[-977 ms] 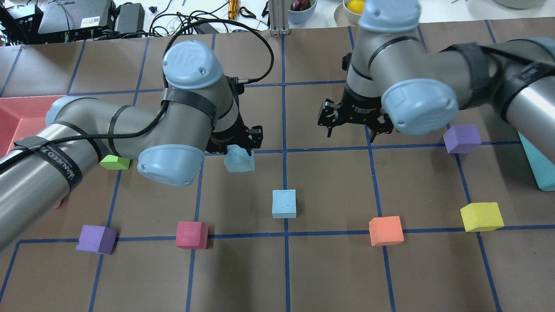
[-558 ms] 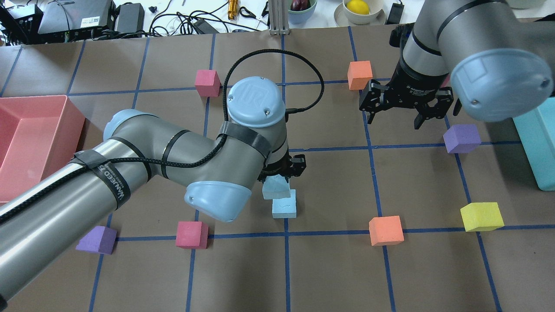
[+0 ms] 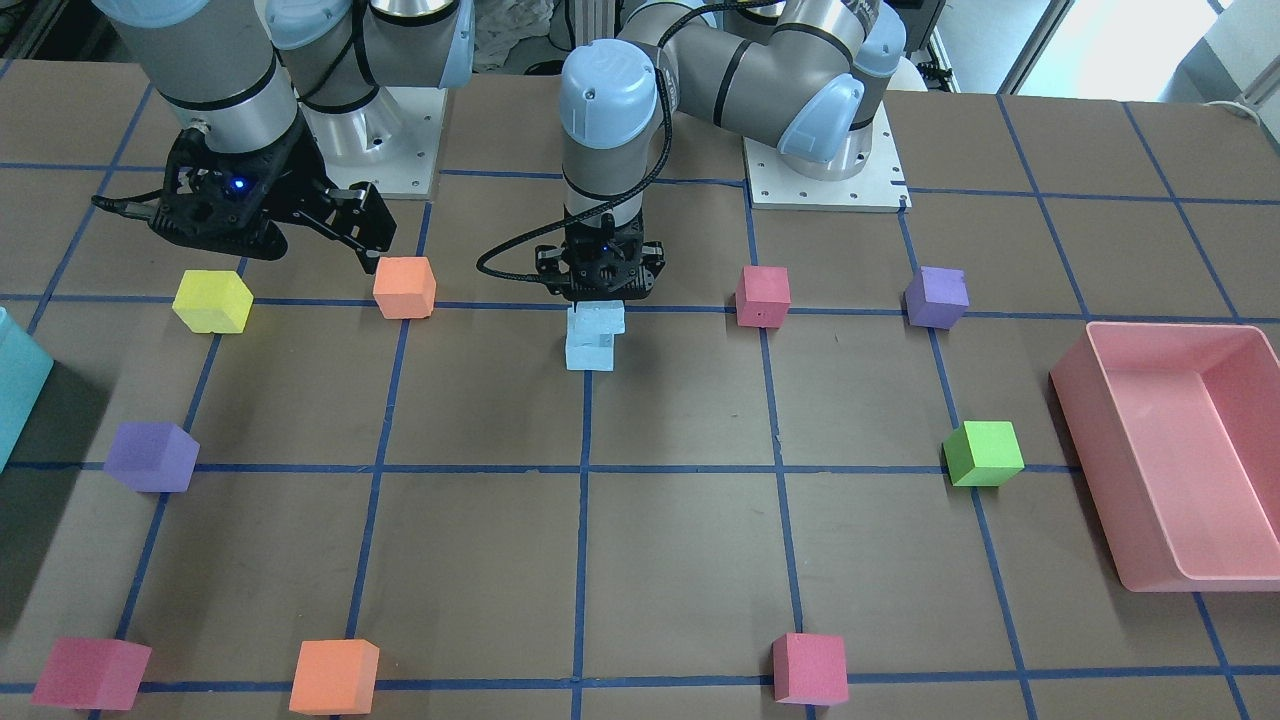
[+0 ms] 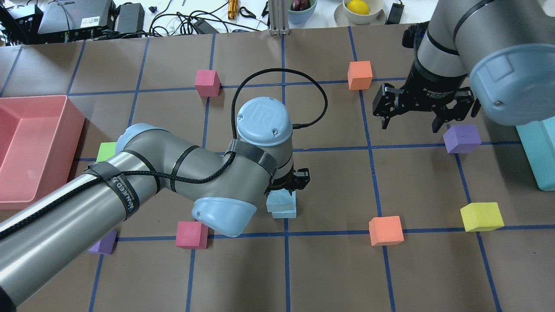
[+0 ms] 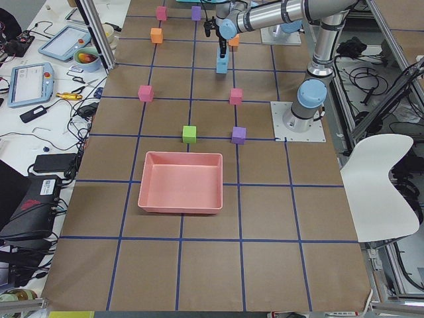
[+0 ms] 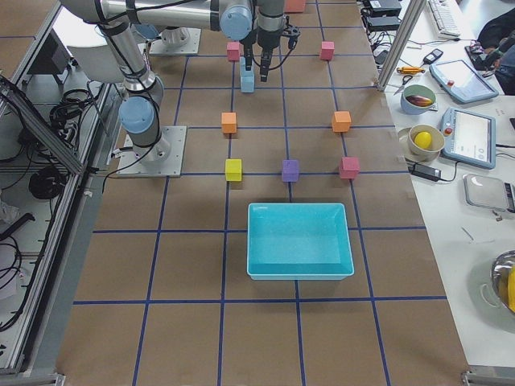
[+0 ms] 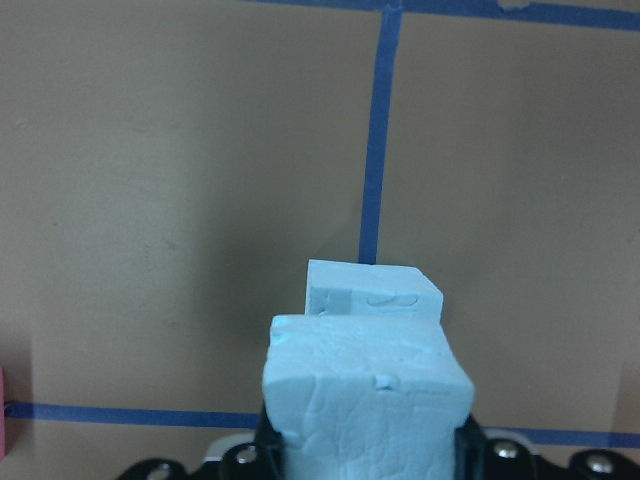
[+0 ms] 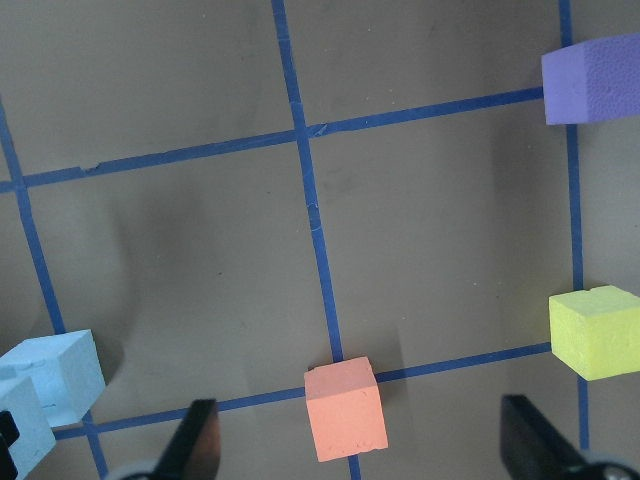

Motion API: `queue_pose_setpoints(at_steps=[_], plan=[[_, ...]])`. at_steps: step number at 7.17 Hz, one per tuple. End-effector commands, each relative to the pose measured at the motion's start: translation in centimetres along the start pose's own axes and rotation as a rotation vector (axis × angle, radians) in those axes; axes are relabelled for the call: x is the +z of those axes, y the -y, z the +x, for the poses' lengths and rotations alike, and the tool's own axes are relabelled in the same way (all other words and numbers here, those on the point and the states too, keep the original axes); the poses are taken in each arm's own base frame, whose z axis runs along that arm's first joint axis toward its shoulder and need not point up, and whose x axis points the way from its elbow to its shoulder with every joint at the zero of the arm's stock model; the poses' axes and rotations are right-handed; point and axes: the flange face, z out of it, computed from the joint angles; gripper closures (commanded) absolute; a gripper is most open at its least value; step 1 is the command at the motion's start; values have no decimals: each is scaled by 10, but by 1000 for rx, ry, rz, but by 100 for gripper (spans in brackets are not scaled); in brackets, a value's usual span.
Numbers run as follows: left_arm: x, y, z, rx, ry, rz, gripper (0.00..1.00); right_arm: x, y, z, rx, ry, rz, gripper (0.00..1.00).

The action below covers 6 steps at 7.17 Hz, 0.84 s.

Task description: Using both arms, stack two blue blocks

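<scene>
Two pale blue blocks are at the table's middle. My left gripper (image 4: 289, 181) is shut on the upper blue block (image 4: 278, 202), which hangs slightly offset over the lower blue block (image 4: 288, 213). The front view shows the held block (image 3: 597, 317) still above the lower one (image 3: 589, 354), under the left gripper (image 3: 598, 292). In the left wrist view the held block (image 7: 366, 396) fills the foreground, with the lower block (image 7: 374, 290) behind it. My right gripper (image 4: 415, 121) hangs open and empty at the back right, above bare table (image 8: 360, 452).
A pink tray (image 4: 76, 117) lies at the left and a teal bin (image 4: 536, 147) at the right. Loose cubes surround the blue blocks: red (image 4: 191, 234), orange (image 4: 385, 230), yellow (image 4: 481, 216), purple (image 4: 461, 138), red, orange (image 4: 360, 75), red (image 4: 207, 82), green (image 4: 105, 151), purple.
My left arm carried the blue block right and toward me, then lowered it over the other blue block. My right arm drew away to the back right, still open.
</scene>
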Motion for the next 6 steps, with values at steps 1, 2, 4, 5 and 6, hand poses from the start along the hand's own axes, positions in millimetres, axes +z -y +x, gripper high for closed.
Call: queue_pose_setpoints(at_steps=[1, 2, 4, 5, 6], plan=[[6, 5, 2, -2, -11, 17, 76, -14, 2, 2, 2, 3, 22, 0], [10, 6, 5, 1, -11, 17, 76, -17, 1, 2, -1, 7, 28, 0], [15, 6, 5, 1, -3, 9, 75, -17, 4, 5, -75, 7, 34, 0], [18, 5, 6, 4, 1, 6, 61, -16, 8, 15, -59, 11, 26, 0], [24, 6, 7, 1, 6, -4, 30, -18, 9, 17, -53, 19, 28, 0]])
